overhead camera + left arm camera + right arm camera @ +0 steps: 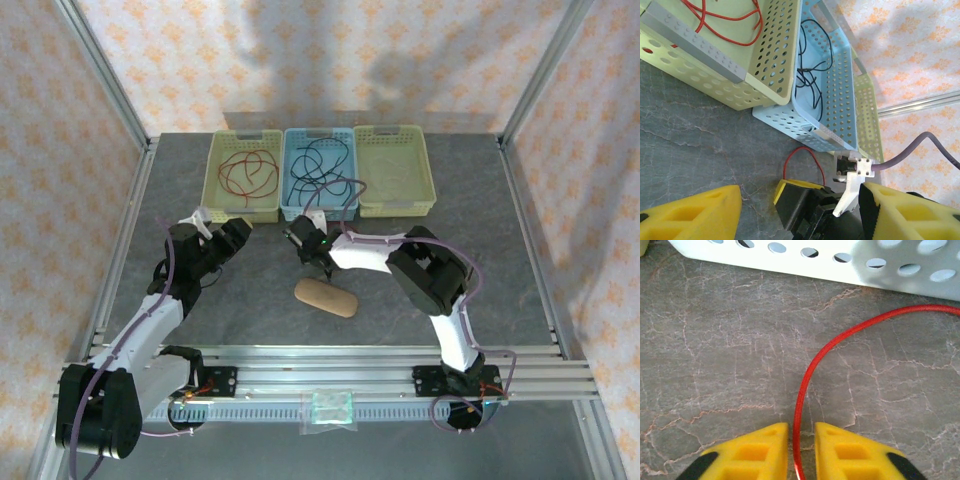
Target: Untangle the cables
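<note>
Grey veined bench (pixel 250 290) carrying baskets.
Far side: left basket (pixel 240 215), blue basket (pixel 300 212) and right basket (pixel 397 208) in a row; nearer, a tan pad (pixel 326 297) and a red cable (pixel 798 405).

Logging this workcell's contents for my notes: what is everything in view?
left basket: one, yellow-green, table's far side
blue basket: one, beside it, middle
right basket: one, yellow-green, beside the blue
red cables: count unclear, left basket
black cables: count unclear, blue basket
loose red cable: one, on table before blue basket
pad: one, tan, table centre
packet: one, clear, near rail
table: one, grey marbled
left gripper: one, yellow fingers, open
right gripper: one, yellow fingers astride loose red cable
</note>
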{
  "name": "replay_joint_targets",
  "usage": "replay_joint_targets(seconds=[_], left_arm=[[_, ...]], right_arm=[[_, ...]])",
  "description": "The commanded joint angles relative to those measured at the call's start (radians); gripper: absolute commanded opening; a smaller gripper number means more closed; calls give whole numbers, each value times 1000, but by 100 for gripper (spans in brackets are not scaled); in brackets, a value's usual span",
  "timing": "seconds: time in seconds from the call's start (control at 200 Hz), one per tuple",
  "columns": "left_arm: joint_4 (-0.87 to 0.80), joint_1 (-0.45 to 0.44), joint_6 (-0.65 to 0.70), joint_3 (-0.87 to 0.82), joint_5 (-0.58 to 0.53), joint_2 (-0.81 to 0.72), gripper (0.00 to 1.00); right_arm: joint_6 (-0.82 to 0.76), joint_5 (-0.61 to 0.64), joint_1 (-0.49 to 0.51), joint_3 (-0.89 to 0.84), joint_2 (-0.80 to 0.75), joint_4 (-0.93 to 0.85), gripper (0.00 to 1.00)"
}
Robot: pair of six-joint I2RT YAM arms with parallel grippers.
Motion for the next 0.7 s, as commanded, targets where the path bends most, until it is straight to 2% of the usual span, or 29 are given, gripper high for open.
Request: replay_joint_targets(seconds=[0.0,0.325,0.576,0.696], left_arm=[[41,6,7,9,9,2,64],[59,-41,30,61,-9,63,63],[135,-114,38,96,-50,130,64],[176,-143,73,116,-66,157,68]], right_arm=[[2,33,-1,-8,20,-12,14],[-34,-11,-1,-22,-71,-22,0],[-102,-32,-8,-74,-249,-33,0],[-145,-75,-31,-116,-368,-41,0]])
